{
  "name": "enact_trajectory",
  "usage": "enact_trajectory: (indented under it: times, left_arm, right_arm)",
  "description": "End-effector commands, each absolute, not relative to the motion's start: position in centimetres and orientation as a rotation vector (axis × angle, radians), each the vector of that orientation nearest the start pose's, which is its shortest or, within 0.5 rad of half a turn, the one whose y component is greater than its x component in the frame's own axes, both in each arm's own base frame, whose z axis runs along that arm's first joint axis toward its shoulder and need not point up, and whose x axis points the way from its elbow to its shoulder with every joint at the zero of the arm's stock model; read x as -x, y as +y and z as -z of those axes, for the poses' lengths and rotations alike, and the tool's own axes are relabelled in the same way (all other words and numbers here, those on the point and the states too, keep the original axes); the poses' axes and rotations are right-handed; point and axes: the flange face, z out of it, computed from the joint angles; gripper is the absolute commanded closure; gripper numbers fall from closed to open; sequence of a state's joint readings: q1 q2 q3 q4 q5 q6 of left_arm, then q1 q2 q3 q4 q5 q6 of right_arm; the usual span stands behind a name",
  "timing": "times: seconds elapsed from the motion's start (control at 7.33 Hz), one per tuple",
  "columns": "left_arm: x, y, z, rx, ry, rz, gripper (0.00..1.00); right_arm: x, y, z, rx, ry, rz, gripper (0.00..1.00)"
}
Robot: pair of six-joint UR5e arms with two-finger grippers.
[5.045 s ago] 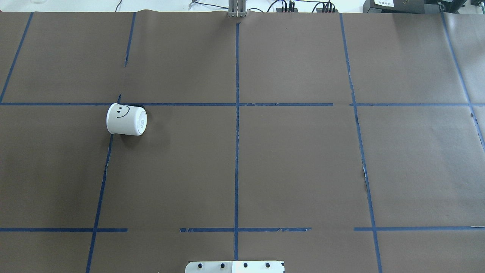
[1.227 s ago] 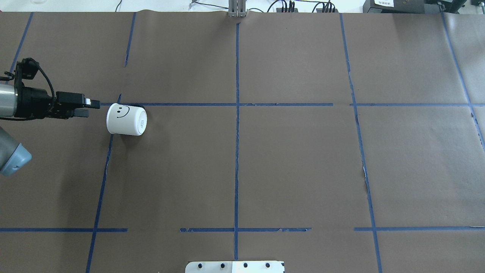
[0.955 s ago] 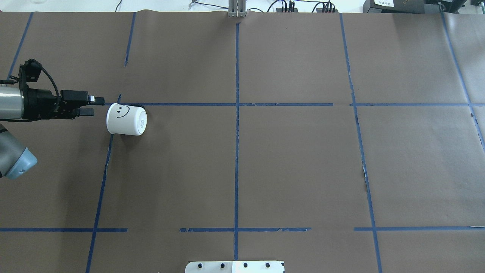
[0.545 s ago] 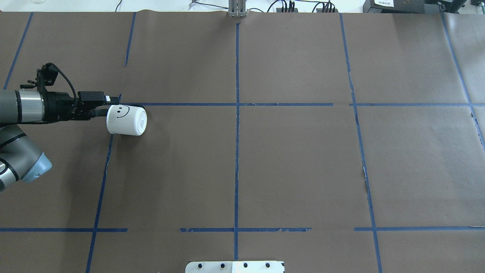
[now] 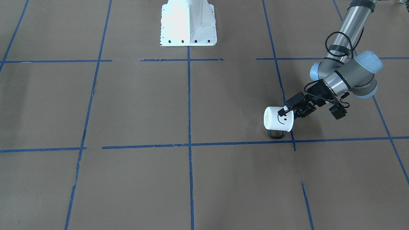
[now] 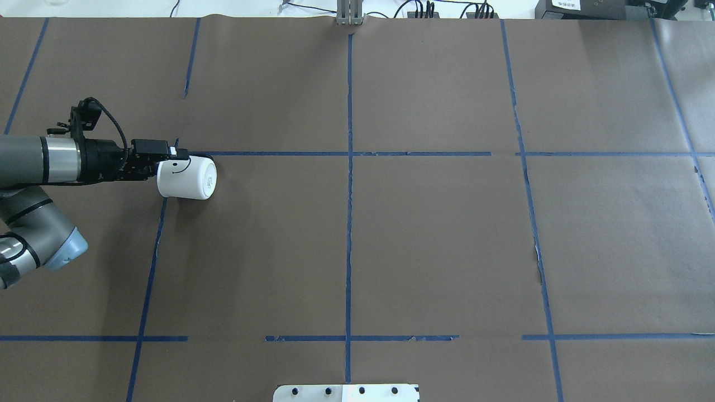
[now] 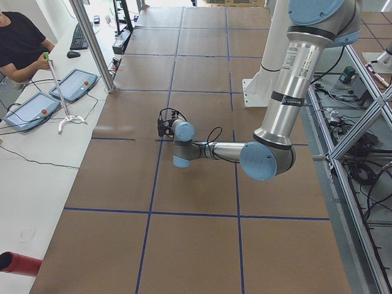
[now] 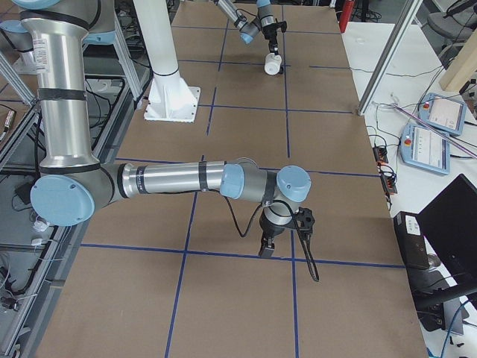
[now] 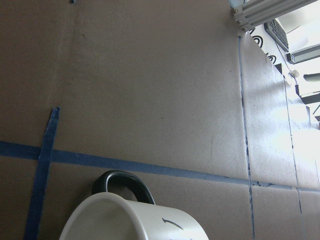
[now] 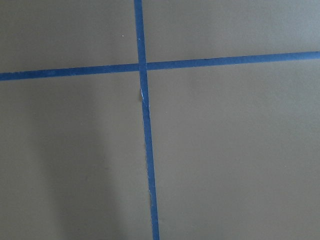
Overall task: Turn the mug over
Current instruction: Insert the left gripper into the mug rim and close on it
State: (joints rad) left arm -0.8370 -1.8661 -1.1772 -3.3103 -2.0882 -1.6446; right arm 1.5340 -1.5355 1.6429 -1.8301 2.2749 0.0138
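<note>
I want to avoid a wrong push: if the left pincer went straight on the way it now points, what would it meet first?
The mug, which lies on its side with its open end toward the left pincer. One finger reaches over the rim; whether it touches is unclear.

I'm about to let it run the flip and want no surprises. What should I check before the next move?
1. The mug lies on its side, mouth toward the left end effector: ok.
2. Upper finger over the wall at the rim: ok.
3. Other finger inside the mouth: cannot tell, hidden.
4. Grip closed: cannot tell.
5. Handle clear of the fingers: ok.
6. Right end effector far from the mug: ok.
</note>
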Motion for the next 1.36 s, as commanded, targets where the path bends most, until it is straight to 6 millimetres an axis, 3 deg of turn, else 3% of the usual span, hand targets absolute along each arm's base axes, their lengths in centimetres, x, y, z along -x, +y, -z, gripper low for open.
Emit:
enact_trajectory:
  times: [0.0,1.23]
  left_arm:
    - [-33.6,-49.7,-50.0,-0.226,1.626,0.273,0.52]
    - [-35.0,-48.9,-47.5,-0.163,1.676,0.284,0.81]
  right_arm:
    - [-5.1,-49.4,-63.5,0.163,-0.699,-0.031,0.0]
    - [-5.1,-49.4,-63.5,0.163,-0.699,-0.031,0.0]
